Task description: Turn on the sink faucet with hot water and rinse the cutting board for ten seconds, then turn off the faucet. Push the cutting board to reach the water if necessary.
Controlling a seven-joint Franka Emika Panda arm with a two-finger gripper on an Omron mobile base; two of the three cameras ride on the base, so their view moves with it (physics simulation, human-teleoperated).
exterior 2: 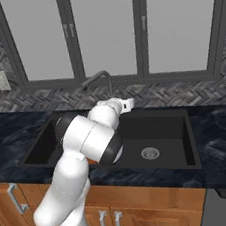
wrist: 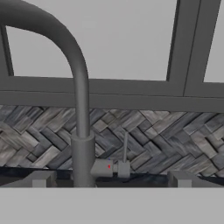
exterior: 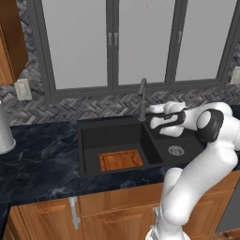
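Two grey fingertips [wrist: 39,179] stand spread wide at the foot of the hand view — pincer [wrist: 109,180] released, nothing between the pads. Just ahead of it, roughly between the tips, the thin lever [wrist: 125,151] rises upright from a side stub on the sink faucet [wrist: 81,127], whose post stands slightly left of the pincer's centre line. No water runs.

Risk, as I judge it: the lever is slim and the post sits close beside it — a straight advance could bump the left finger into the post, or the jaws could close on the stub instead of the lever. Pushing it the wrong way would give cold water, or none.

Below and left of the pincer, well apart, the cutting board [exterior: 120,160] lies flat in the large basin of the sink [exterior: 89,140]. The spout may not reach it; the board may need a push.
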